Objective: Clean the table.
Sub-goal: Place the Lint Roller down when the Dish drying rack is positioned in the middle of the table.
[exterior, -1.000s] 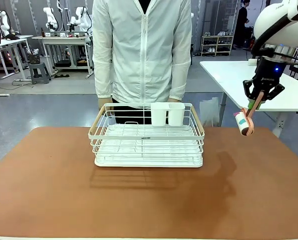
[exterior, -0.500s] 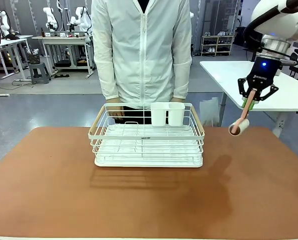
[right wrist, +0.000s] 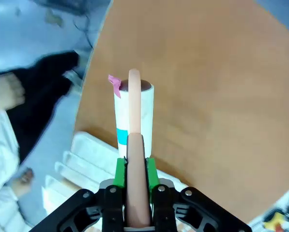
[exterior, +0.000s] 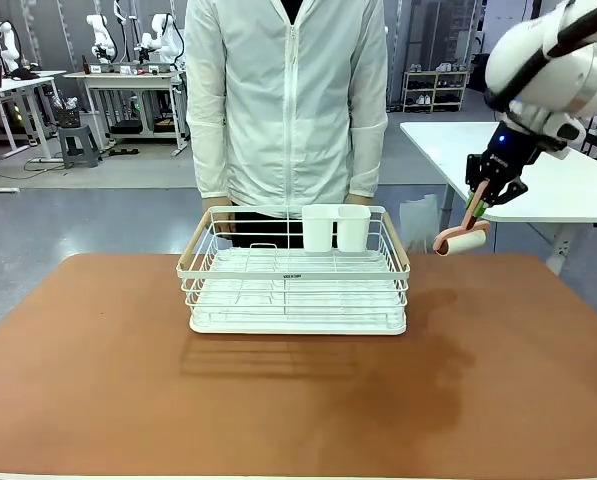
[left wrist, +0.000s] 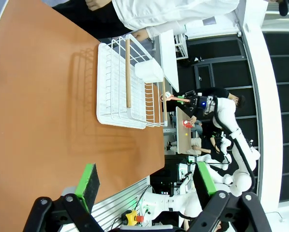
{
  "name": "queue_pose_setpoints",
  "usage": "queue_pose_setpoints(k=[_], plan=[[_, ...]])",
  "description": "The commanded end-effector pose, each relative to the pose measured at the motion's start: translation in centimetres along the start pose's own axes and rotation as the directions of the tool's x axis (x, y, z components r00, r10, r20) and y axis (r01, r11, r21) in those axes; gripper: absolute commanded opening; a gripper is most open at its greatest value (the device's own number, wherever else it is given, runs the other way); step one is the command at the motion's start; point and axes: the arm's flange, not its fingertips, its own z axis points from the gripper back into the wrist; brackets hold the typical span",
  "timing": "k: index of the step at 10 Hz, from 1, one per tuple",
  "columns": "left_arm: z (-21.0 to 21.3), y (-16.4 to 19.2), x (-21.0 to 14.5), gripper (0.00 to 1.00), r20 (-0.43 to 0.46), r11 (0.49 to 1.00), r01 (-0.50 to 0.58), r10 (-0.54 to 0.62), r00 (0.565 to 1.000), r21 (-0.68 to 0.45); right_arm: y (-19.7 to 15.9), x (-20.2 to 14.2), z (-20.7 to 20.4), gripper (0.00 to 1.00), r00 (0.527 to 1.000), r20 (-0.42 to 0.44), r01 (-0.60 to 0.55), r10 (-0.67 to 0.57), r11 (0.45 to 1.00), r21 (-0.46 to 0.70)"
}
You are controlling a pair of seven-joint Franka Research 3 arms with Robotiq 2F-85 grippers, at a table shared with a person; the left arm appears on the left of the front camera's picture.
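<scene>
The right gripper (exterior: 485,192) hangs in the air up and to the right of the white wire dish rack (exterior: 296,272), its jaws pressed tight on the pink handle of a lint roller (exterior: 461,241). The handle runs down and toward the rack from the fingers, and the roll at its end lies roughly level, its long axis across the handle. The table (exterior: 98,390) lies straight below the roller, well apart from it, so the coming move looks to me like a plain descent to lay the roll flat on the surface to the right of the rack. In the right wrist view the handle (right wrist: 135,159) is a smooth, rounded bar between the green pads, and the roll (right wrist: 132,113) is a white paper-wrapped cylinder with a teal band and a small pink tab. The tabletop is matte reddish-brown, leather-like. The rack (thin white wire, pale wooden grips, two white cups at the back) sits between the person and the robot. The left gripper (left wrist: 146,186) stands spread and empty over the near edge, far from the rack.
</scene>
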Motion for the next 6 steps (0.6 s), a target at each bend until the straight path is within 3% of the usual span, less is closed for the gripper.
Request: queue_pose_setpoints(k=[1, 3, 6], plan=[[0.3, -0.1, -0.1, 1.0, 0.007, 1.0, 0.005, -0.005, 1.0, -0.009, -3.7, -2.6, -1.9, 0.21, 0.994, 0.064, 0.087, -0.09, 0.995, 0.052], [0.3, -0.1, -0.1, 1.0, 0.007, 1.0, 0.005, -0.005, 1.0, -0.009, -4.6, -2.5, -2.6, 0.21, 0.973, 0.079, 0.21, -0.217, 0.974, 0.084], [0.3, -0.1, -0.1, 1.0, 0.007, 1.0, 0.005, -0.005, 1.0, -0.009, -5.2, -2.7, -3.2, 0.21, 0.935, 0.138, 0.307, -0.327, 0.94, 0.149]])
